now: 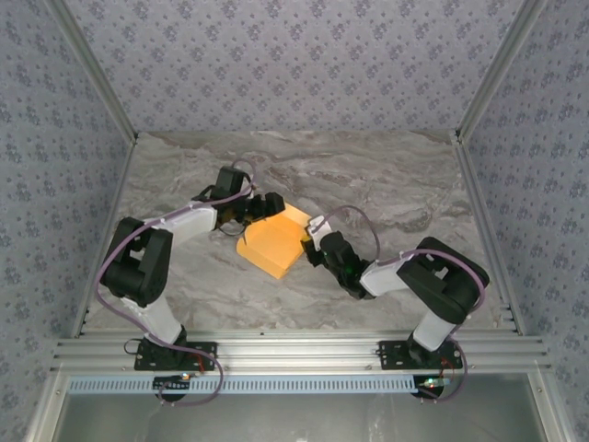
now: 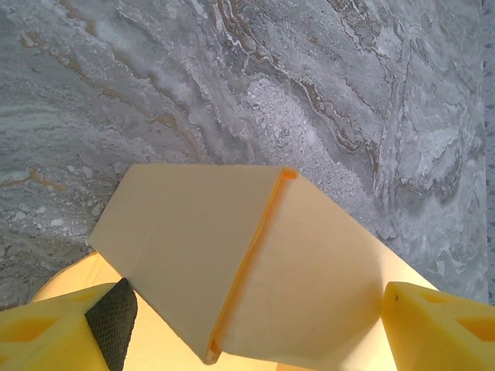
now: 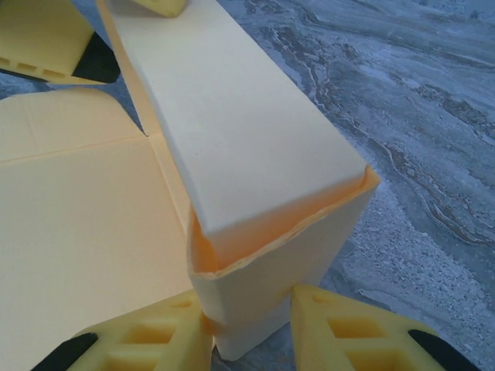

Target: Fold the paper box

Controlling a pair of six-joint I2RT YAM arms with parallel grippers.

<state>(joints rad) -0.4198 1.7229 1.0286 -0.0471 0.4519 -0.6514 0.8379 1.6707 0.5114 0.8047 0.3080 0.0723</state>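
arms [image 1: 193, 221]: black, white | cables [image 1: 100, 276]: purple | gripper fingers [image 2: 46, 332]: yellow, black pads [image 2: 112, 317]

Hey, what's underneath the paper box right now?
The paper box lies on the grey marbled table, which shows all round it. The patch directly beneath the card is covered, so anything there stays hidden.

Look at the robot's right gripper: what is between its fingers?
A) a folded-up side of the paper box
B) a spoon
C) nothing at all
A: in the right wrist view, the right gripper is part open, with a stood-up wall of the paper box in view between its fingers.
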